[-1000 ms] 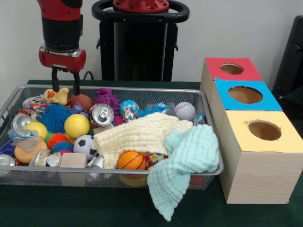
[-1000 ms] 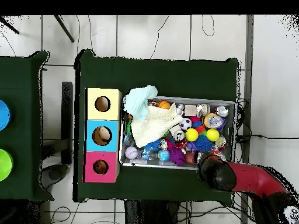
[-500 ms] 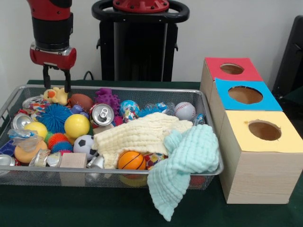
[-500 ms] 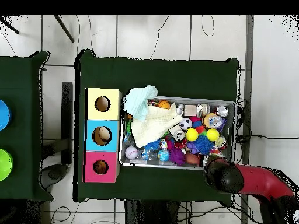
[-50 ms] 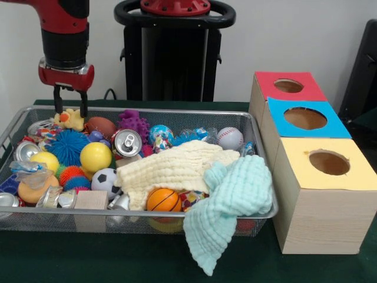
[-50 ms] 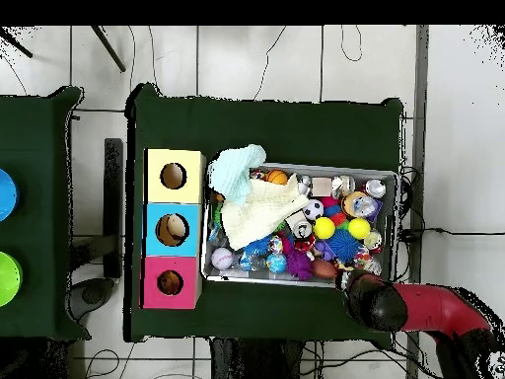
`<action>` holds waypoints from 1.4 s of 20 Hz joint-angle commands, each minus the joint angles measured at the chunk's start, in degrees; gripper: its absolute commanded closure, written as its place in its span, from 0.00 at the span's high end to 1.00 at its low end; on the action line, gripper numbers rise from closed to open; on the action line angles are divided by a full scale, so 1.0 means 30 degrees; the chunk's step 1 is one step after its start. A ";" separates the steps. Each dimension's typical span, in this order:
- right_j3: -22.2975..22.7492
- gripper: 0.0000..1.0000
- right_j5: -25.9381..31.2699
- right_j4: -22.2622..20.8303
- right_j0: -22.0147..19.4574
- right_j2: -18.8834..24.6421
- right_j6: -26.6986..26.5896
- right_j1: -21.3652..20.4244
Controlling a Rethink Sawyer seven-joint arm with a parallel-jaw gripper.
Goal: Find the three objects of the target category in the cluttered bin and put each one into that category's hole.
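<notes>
Gripper (image 5: 70, 108) open, cloths (image 5: 194, 171) covering bin (image 5: 259, 171)

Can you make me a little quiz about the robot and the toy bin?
1. True or false: the light blue cloth hangs over the front rim of the wire bin.
2. Which box stands nearest the camera in the front view? A red-topped, B blue-topped, C yellow-topped.
3. Fill in: the gripper hangs above a yellow toy ____.

Key
1. True.
2. C, the yellow-topped box.
3. Duck: the rubber duck in the bin's far corner.
</notes>
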 commanded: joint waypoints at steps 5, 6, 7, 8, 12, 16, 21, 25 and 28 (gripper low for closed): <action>-0.1333 1.00 0.0020 -0.2962 0.0559 0.0689 -0.2989 0.1854; -0.1301 1.00 0.0041 -0.3032 0.0564 0.0649 -0.2908 0.1836; -0.1291 1.00 0.0059 -0.3120 0.0550 0.0623 -0.2880 0.1820; -0.1281 1.00 0.0078 -0.3208 0.0535 0.0597 -0.2853 0.1804; -0.1223 1.00 0.0245 -0.3423 0.0107 0.0588 -0.3264 0.1666; -0.1083 1.00 0.0343 -0.3556 -0.0339 0.0639 -0.3723 0.1248; -0.0653 1.00 0.0317 -0.3758 -0.0551 0.0472 -0.3747 0.0330; -0.1135 1.00 0.0180 -0.4290 0.0104 0.0213 -0.2966 0.0877; -0.1568 1.00 -0.0149 -0.4868 0.0582 -0.0151 -0.2141 0.1441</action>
